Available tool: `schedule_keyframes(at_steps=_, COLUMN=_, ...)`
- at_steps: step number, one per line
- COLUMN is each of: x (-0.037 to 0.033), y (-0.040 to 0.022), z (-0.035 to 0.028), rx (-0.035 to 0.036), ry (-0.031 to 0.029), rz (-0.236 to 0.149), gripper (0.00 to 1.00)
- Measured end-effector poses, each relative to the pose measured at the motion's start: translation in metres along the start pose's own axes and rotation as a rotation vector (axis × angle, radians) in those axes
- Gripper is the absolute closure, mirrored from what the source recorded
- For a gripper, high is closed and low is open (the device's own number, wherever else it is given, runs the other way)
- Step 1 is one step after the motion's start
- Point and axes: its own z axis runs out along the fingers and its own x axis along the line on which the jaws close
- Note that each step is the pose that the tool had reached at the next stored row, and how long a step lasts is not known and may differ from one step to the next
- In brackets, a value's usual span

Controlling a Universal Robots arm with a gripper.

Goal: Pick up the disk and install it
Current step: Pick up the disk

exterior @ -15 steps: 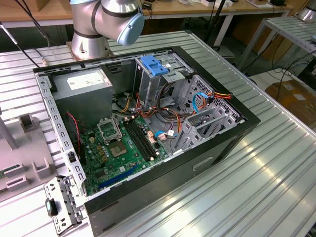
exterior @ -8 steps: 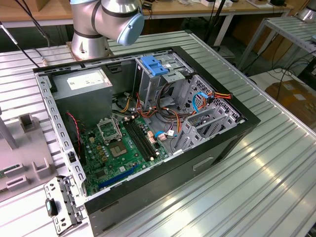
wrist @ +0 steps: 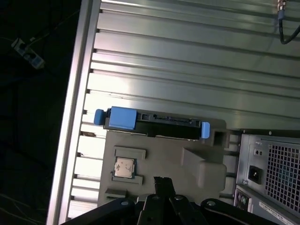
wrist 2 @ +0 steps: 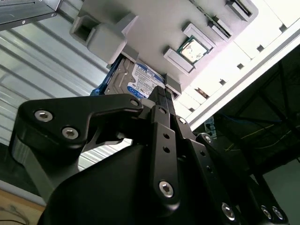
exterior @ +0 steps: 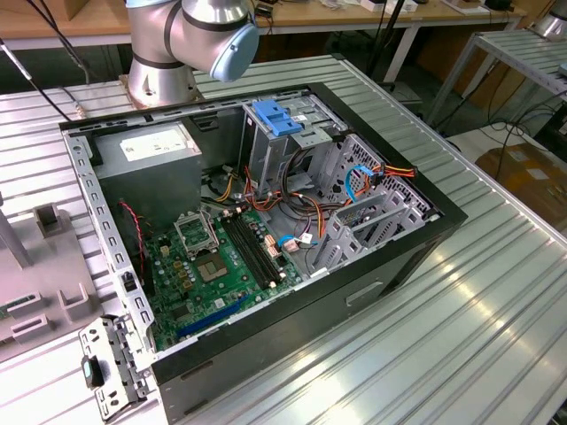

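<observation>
The claw [wrist 2: 163,97] looks pressed together with nothing in it, hanging just short of the disk [wrist 2: 139,82], which stands on edge in a slot of the grey holder [wrist 2: 140,28] right ahead of the tips. Honest worry here: if the arm pushes forward with the fingers like that, they'd probably ram the disk's upper edge or the holder wall instead of straddling it. A pinch off-centre could also cock the disk in its slot, since it seems to sit pretty snug. The processor chip [wrist: 124,167] sits in its own pocket between claw and disk, a bit off to one side, so a sloppy approach might clip that too. View-wise, the second wrist view gives the disk's label face. The first wrist view gives its thin edge end to end with both blue rails [wrist: 123,118]. The exterior view lays out the open computer case [exterior: 399,266] and the drive cage [exterior: 264,164] inside it.
</observation>
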Motion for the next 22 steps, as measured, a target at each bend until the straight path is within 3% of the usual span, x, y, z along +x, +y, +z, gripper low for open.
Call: schedule_keyframes(at_steps=22, x=0.0000, y=0.0000, z=0.0000, rx=-0.0037, ry=0.0067, rz=-0.153, gripper=0.89)
